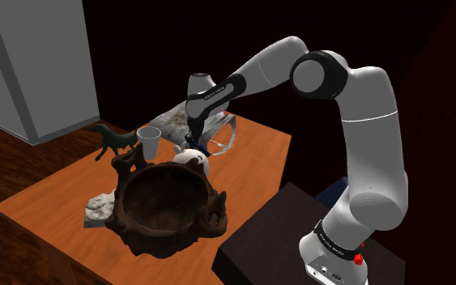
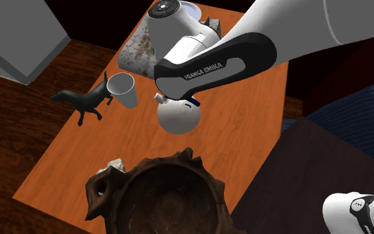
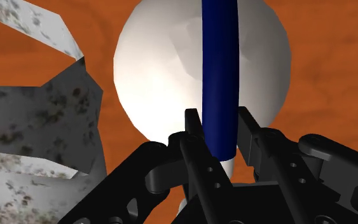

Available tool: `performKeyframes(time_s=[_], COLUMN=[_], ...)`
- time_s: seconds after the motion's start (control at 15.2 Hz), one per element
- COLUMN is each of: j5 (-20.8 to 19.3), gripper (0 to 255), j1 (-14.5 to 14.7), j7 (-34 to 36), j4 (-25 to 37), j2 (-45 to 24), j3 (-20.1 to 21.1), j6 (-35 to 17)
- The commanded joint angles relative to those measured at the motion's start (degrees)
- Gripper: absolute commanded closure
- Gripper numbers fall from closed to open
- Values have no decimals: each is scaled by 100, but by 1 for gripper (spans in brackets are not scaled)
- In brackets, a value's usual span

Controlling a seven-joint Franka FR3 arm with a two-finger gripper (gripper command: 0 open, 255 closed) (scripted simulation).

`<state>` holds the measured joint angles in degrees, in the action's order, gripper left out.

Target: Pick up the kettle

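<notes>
Wrist view: gripper (image 3: 219, 124) fingers clamped on the blue handle (image 3: 220, 63) of a round white kettle (image 3: 165, 73). Second exterior view places the kettle mid-table (image 2: 238, 136), near a white cup (image 2: 123, 88).

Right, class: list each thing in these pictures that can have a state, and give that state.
kettle: upright, blue handle on top.
gripper: shut on the blue handle.
cup: upright, open end up.
bowl: upright, nothing inside.
animal figure: standing on its legs.
</notes>
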<state>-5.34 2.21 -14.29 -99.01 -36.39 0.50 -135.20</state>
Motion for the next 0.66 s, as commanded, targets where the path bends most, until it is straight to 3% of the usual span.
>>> performKeyframes(time_s=[0.0,0.59], j5=[6,31], gripper=[255,255], j1=[-1,-8], j7=[-8,-43], j4=[17,52], j2=[103,453], j3=[4,19], j6=[110,495])
